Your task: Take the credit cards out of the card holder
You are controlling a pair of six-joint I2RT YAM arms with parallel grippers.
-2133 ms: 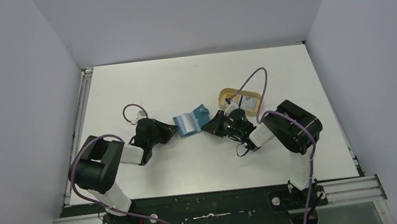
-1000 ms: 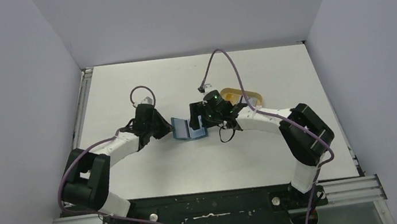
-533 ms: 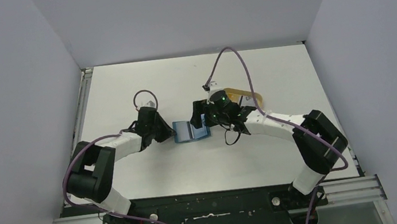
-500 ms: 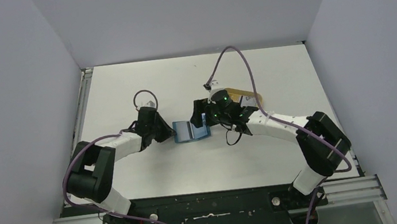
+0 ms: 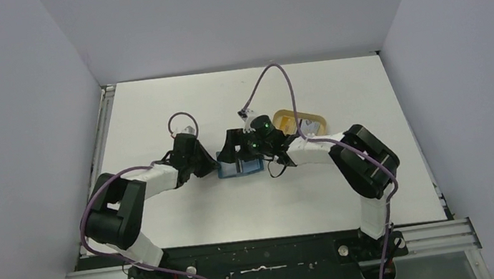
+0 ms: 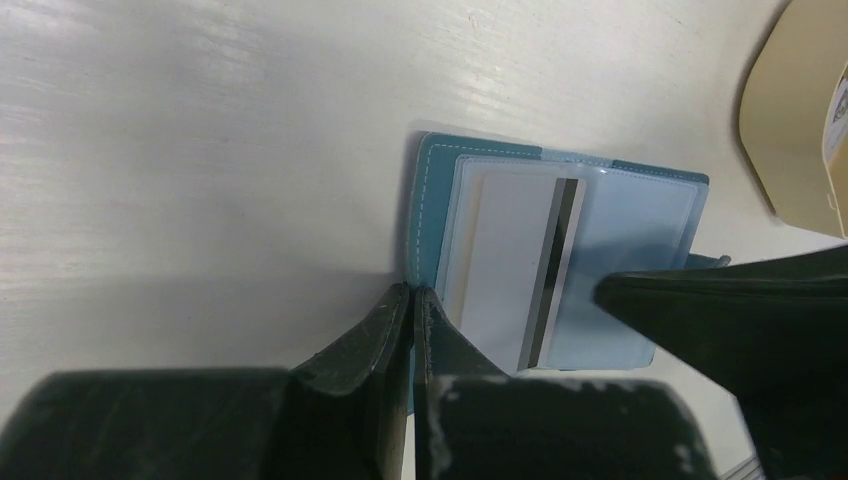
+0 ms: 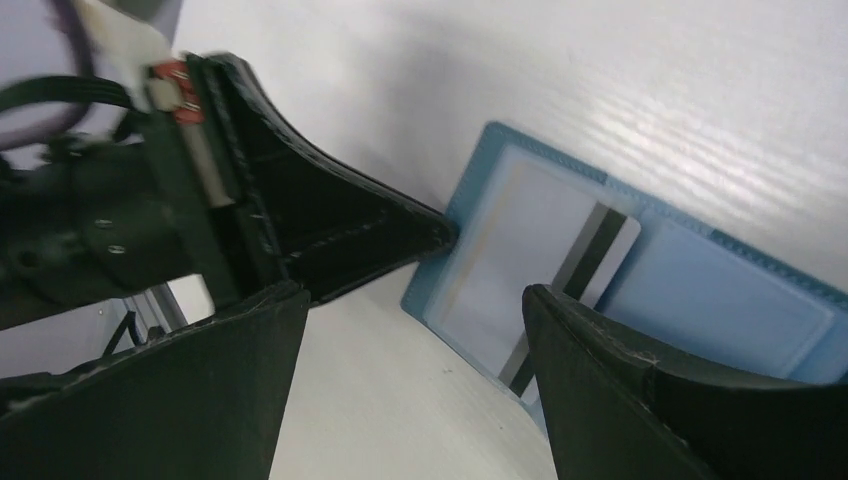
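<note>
Now the card holder point(image 6: 630, 250) lies opened flat on the white table point(image 6: 200, 150), its paler blue inside facing up, roughly midway between the two arms and near the tan oval tray point(image 5: 286, 113). One credit card point(image 6: 515, 270), white with a black band, sits under a clear sleeve on the panel nearer the left arm, not yet out. The left claw point(image 6: 411, 292) has its two fingers pressed together, their tips against the teal edge of the holder beside that card; whether any of the edge is nipped between them I cannot tell. The right claw point(image 7: 412, 292) hangs just above the holder with its fingers spread wide and nothing held, one finger point(image 7: 640, 390) over the plain blue panel and the other over bare table
</note>
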